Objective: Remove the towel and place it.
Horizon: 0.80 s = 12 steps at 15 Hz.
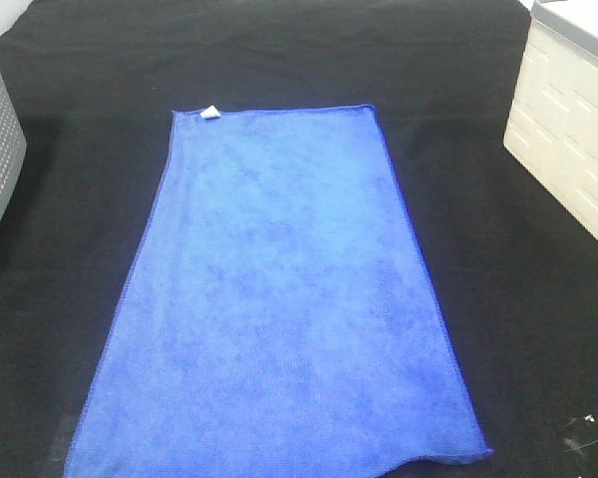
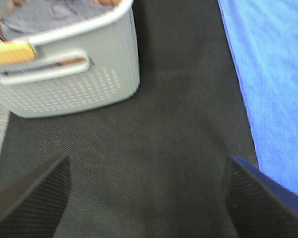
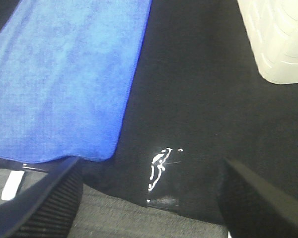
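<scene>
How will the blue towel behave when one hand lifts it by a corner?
The towel lies flat and thin on the black cloth, so it will probably droop limply. Its fuzzy surface likely grips well. Being large, it may drag across the cloth.

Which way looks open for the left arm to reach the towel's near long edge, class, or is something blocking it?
Probably yes, it looks reachable. The left gripper is open above bare black cloth, and the towel lies flat just beside one of its fingers. The grey basket stands on the opposite side, off that path.

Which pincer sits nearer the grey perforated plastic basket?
Left. The left pincer hangs open just short of the grey perforated plastic basket; the right pincer is past the royal-blue microfibre towel, by a cream bin.
</scene>
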{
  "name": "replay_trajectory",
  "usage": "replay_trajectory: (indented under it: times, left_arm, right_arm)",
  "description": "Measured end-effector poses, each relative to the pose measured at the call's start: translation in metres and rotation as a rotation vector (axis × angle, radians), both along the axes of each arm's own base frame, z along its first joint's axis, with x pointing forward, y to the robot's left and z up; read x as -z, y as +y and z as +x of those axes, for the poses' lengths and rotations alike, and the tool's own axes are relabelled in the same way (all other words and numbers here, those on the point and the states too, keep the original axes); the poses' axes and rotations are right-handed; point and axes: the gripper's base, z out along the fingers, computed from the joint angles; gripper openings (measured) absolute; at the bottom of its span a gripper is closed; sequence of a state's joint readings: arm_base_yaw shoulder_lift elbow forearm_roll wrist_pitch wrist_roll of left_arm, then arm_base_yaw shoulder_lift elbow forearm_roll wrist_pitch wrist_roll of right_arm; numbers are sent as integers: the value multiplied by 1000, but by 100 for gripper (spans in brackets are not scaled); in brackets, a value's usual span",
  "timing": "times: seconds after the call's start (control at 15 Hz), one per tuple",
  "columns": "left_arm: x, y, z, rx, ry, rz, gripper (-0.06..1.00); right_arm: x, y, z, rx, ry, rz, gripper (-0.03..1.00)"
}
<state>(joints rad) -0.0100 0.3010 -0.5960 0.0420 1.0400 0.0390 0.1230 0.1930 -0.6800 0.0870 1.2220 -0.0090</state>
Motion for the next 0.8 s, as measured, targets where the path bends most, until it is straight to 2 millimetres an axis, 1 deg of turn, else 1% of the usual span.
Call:
replay_trajectory:
  times: [0.13,0.27,0.33,0.4,0.47,0.53,0.6,0.8]
  left_arm:
    - [17,-1,-9,7,-20,-18,77]
    - [17,-2,-20,10,-94,-20,77]
    - [16,-2,-29,12,-151,-20,77]
    - [16,-2,-35,13,-190,-21,77]
    - [16,-2,-42,16,-229,-25,77]
    - [18,-2,-43,19,-235,-31,77]
    - [21,-3,-43,24,-221,-42,77]
    - [22,-4,-43,30,-211,-54,77]
  right_arm:
    - [19,-3,-13,8,-43,-8,72]
    - [35,-4,-19,7,-67,-17,72]
    - [44,-4,-17,-5,-46,-36,72]
    - [49,-4,-14,-15,-35,-51,72]
    - [50,-3,-12,-25,-52,-60,72]
    - [49,-3,-9,-27,-86,-58,72]
    - [50,-2,-6,-31,-98,-58,72]
    - [54,-2,-4,-32,-92,-59,72]
